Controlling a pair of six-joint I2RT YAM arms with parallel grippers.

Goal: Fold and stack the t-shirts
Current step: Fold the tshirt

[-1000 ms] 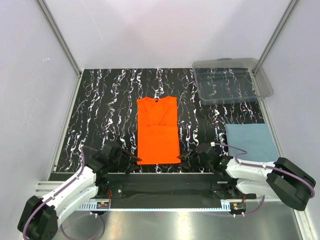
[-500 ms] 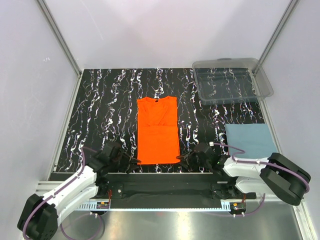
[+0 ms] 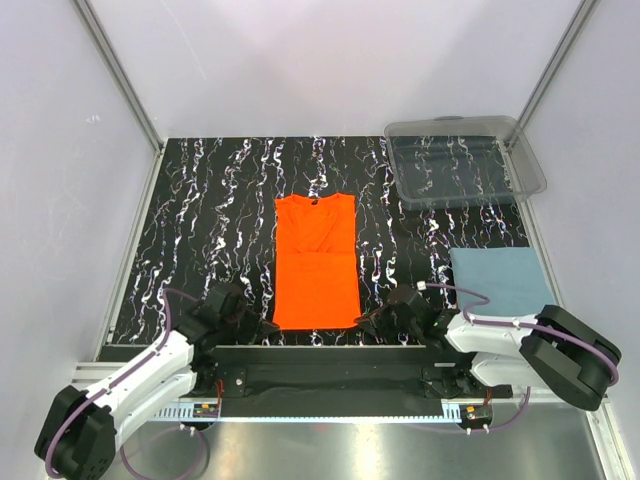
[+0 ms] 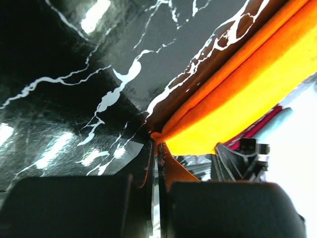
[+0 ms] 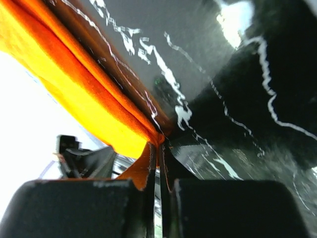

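The orange t-shirt (image 3: 316,262) lies flat as a long narrow strip in the middle of the black marbled table (image 3: 210,220), collar at the far end. My left gripper (image 3: 272,325) is shut on its near left corner (image 4: 157,135). At the near right corner (image 5: 159,136) my right gripper (image 3: 362,321) is pinched shut on the cloth too. Both corners sit low at the table surface. The blue-grey t-shirt (image 3: 503,283) rests folded at the right edge, behind my right arm.
A clear plastic bin (image 3: 464,160) stands at the far right corner. White walls and metal posts enclose the table on three sides. The arms' black base rail (image 3: 320,362) runs along the near edge.
Both grippers have closed from half open onto the orange t-shirt's near corners. The arms have barely shifted, and the shirt lies where it was.
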